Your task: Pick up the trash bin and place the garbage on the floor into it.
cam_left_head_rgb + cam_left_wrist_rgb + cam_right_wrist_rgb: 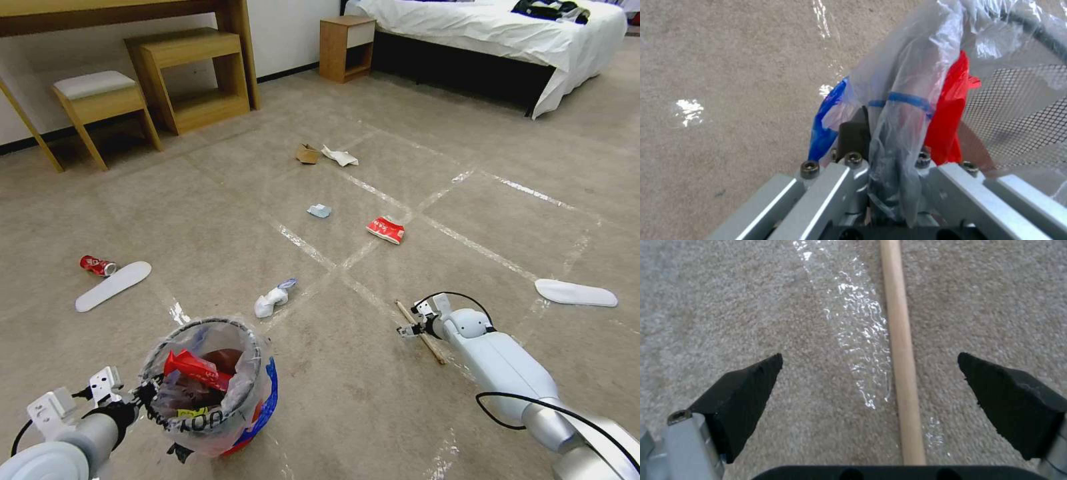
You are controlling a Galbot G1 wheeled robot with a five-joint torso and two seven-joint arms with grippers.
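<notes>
Two grippers busy: left gripper [148, 392] clamped on trash bin [212, 387] rim and liner, held near left. Right gripper [871, 386] wide open, empty, straddling wooden stick [902, 373] on floor [267, 200]; best lowered, centred, then closed. More garbage beyond: red wrapper [385, 230], white paper [340, 157].

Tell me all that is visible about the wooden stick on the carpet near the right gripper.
The wooden stick is thin, round, straight and pale, like bare wood. It lies flat on the floor, beside a shiny tape line and nearly parallel to it. The right gripper is open just above it, one black pad on each side, with no visible contact. In the head view the stick runs diagonally and the gripper covers part of it.
</notes>
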